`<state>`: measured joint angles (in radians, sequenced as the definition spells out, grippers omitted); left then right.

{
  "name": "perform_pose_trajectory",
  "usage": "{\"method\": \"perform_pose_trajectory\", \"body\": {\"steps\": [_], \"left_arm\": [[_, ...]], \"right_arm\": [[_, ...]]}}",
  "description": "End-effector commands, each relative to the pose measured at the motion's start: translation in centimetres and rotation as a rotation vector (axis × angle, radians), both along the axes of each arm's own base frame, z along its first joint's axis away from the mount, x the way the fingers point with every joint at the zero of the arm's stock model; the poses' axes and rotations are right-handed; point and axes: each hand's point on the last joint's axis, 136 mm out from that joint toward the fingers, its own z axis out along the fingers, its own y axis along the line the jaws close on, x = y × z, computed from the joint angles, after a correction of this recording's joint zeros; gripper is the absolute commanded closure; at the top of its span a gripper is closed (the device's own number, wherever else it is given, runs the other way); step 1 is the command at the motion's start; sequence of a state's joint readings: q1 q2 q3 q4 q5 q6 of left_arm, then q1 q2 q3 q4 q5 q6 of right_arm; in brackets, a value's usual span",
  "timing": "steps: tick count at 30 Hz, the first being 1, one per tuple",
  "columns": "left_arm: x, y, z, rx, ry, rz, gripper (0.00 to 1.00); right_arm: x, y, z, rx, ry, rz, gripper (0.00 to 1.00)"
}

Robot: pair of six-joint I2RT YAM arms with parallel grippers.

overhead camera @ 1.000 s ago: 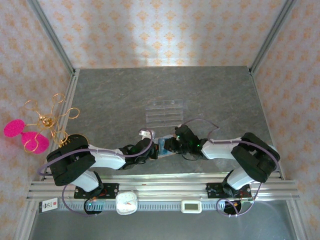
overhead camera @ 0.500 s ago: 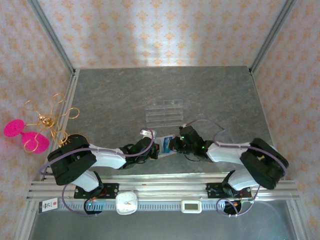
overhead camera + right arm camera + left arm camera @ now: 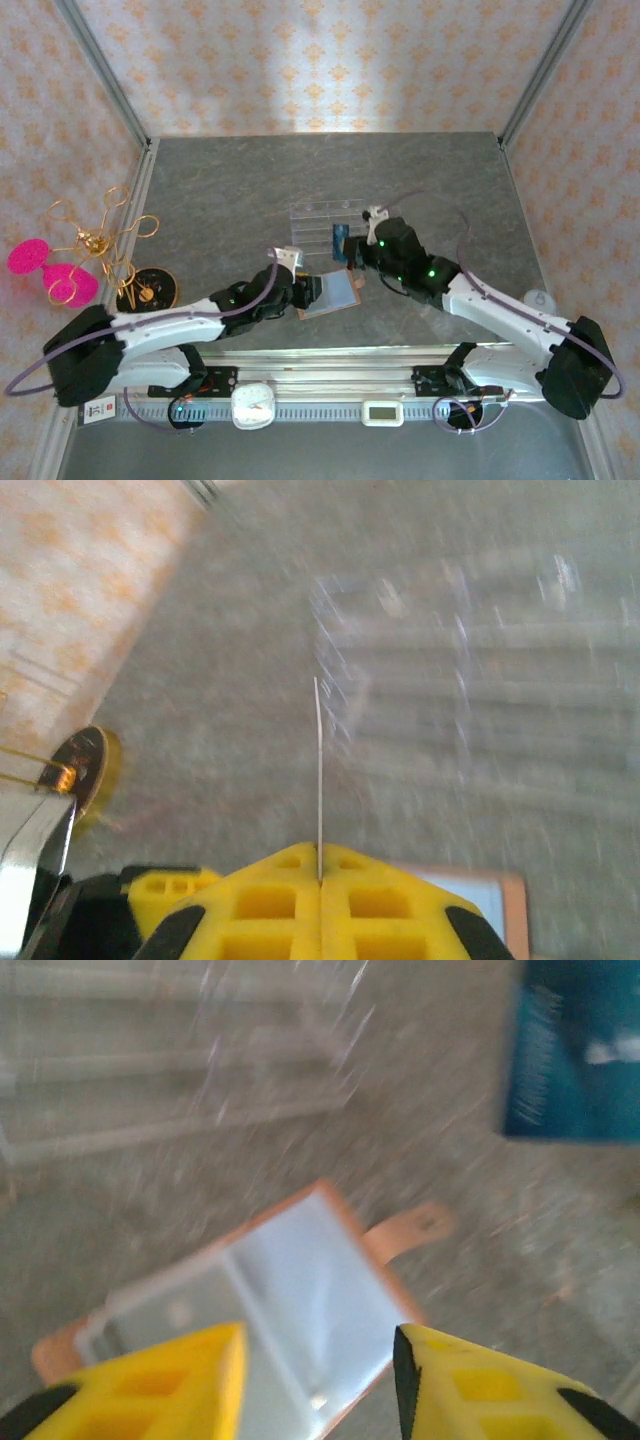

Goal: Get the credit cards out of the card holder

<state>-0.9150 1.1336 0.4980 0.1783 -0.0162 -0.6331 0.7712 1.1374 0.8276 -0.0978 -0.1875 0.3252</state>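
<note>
On the table [image 3: 200, 200], the card holder [image 3: 333, 294] lies open. The left gripper [image 3: 320, 1375] just opened partway over it, empty. The right gripper [image 3: 355, 250] has lifted off toward the clear rack [image 3: 325, 215], pinching a dark blue card [image 3: 341, 242], so one's out.

Tan card holder [image 3: 332, 293] lies open, blue credit card [image 3: 340, 242] apart.

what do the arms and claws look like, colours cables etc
Both arms match: the left arm and right arm have white middle links between bulky black joint housings, with a thin lilac cable looping along each. Small green lights glow on the right arm's wrist. The left claw and right claw have blocky yellow fingers with square recesses and black bases.
</note>
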Motion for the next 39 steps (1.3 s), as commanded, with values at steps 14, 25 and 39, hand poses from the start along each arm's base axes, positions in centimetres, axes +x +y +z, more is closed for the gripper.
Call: {"method": "perform_pose_trajectory", "body": {"steps": [14, 25, 39], "left_arm": [[0.3, 6.6, 6.2, 0.055, -0.131, 0.162, 0.33], [0.9, 8.3, 7.2, 0.098, -0.189, 0.190, 0.32], [0.9, 8.5, 5.4, 0.115, -0.168, 0.182, 0.31]], "right_arm": [[5.6, 5.9, -1.2, -0.677, -0.304, 0.629, 1.00], [8.1, 8.0, -4.8, -0.844, -0.271, 0.923, 1.00], [9.4, 7.0, -7.1, -0.859, -0.246, 1.100, 1.00]]}}
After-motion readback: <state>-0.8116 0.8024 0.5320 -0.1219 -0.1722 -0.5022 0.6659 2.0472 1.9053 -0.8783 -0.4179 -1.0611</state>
